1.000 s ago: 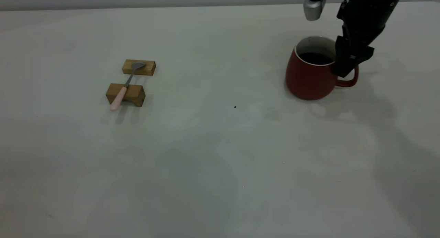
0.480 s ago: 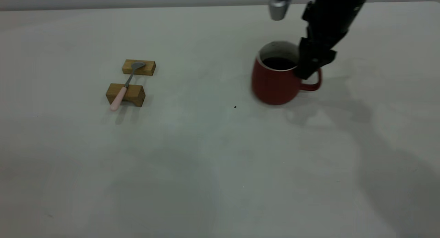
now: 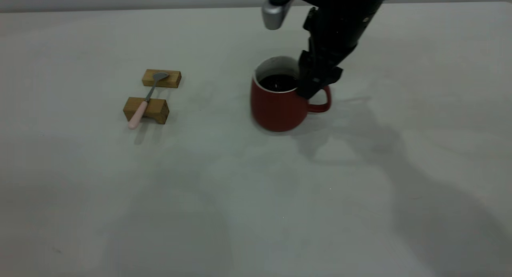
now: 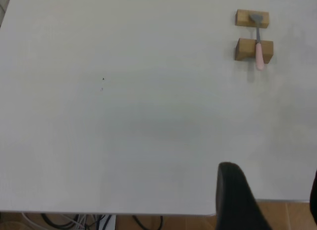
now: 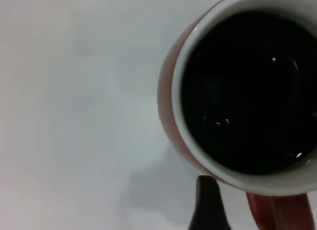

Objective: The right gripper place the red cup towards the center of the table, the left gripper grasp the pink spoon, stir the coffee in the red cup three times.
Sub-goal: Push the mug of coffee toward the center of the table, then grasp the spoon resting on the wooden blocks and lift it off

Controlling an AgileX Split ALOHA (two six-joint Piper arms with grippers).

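The red cup [image 3: 278, 111] stands near the middle of the table [image 3: 256, 197], with dark coffee [image 3: 278, 82] inside it. My right gripper [image 3: 315, 89] comes down from above and is shut on the cup's loop handle [image 5: 277, 210]. One dark finger [image 5: 208, 205] shows beside that handle in the right wrist view, under the white rim [image 5: 178, 106]. The pink spoon [image 3: 144, 105] lies across two wooden blocks at the left, bowl on the far one. My left gripper [image 4: 272, 200] hangs open over the table's edge, far from the spoon [image 4: 258, 47].
Two tan wooden blocks [image 3: 162, 78] [image 3: 156, 110] carry the spoon. A tiny dark speck lies on the table [image 4: 103, 78]. In the left wrist view the table edge [image 4: 124, 212] shows, with floor and cables [image 4: 94, 221] beyond it.
The right gripper has carried the red cup leftward from the table's right side to near its middle. The spoon and blocks have not moved.
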